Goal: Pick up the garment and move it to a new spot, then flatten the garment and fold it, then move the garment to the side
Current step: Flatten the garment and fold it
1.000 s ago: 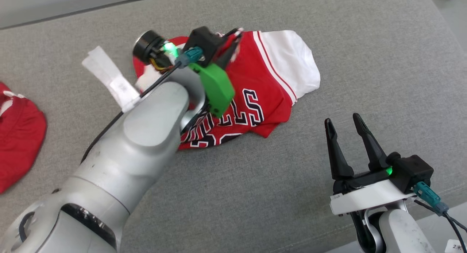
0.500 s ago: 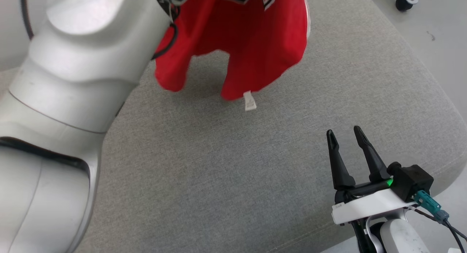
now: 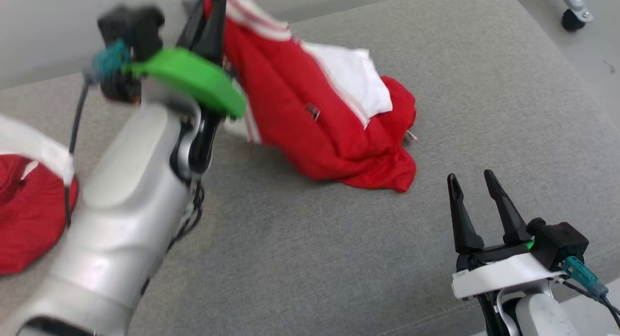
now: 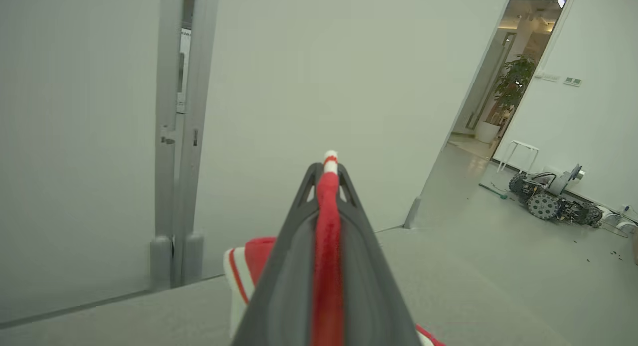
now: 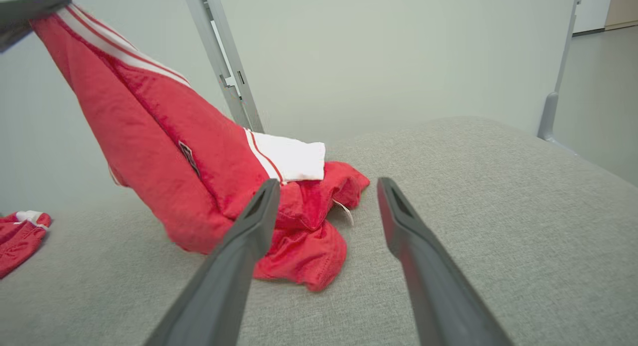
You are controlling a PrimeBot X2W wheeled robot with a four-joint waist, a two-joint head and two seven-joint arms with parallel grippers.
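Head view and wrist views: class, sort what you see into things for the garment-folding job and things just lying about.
For the job: red jersey, pinched by the shut left end effector; open right end effector; grey cushion.
Lying about: other red garment at left; wheeled machine on floor; potted plant.

Right gripper [image 5: 328,182]: both dark fingers spread wide and low over the grey padded surface [image 5: 498,196], one finger crossing in front of the garment's heap. Red garment [image 5: 199,186] with white stripes and a white panel [image 5: 291,159]: striped edge pinched at top left by the left gripper [image 5: 35,4], cloth stretched down at a slant, lower end crumpled on the padding. A second red garment [image 5: 17,236] lies at the left edge, well apart; behind, a pale wall [image 5: 398,52] with a grey post [image 5: 224,62].
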